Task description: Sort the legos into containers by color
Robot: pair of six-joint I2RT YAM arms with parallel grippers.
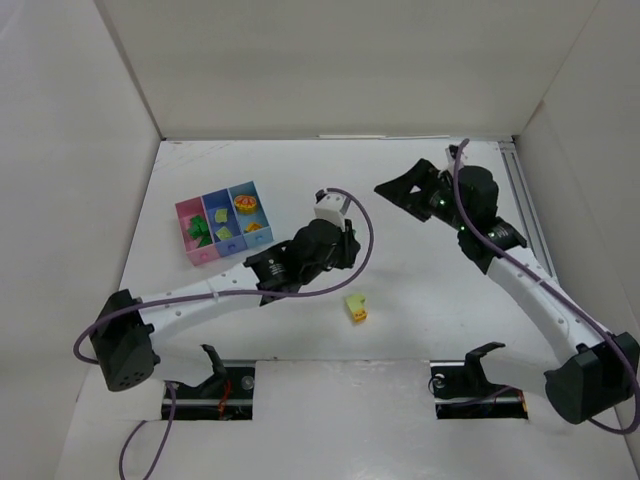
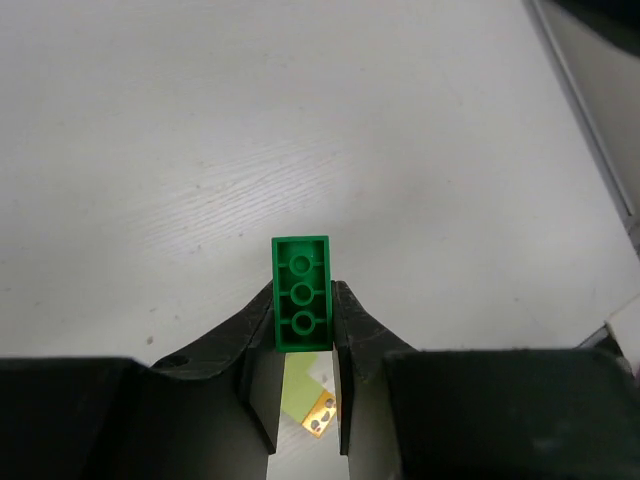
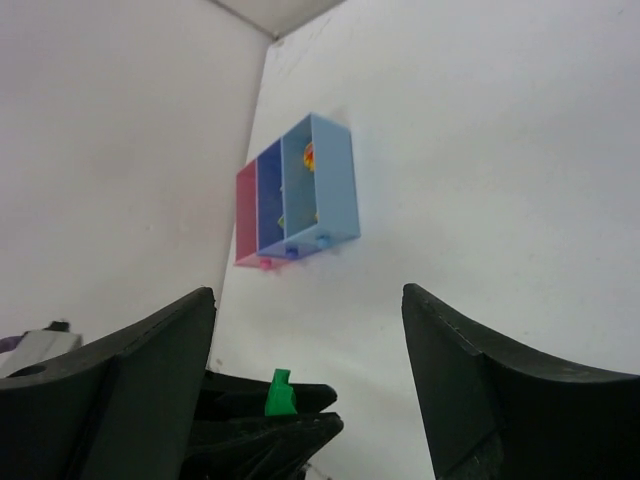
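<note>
Legos lie sorted in the row of three joined containers (image 1: 204,254), well to the left of the left gripper (image 2: 302,300): dark green in the pink box, light green in the middle blue one, orange and red in the right blue one. The left gripper is clamped on a dark green lego brick (image 2: 300,270), which stands out past its fingertips, hollow underside toward the wrist camera. Below that gripper a pale yellow and orange brick (image 1: 355,307) sits on the white table (image 1: 420,290). Further right, the right gripper (image 3: 305,295) hangs above the table with its jaws wide apart and nothing between them.
</note>
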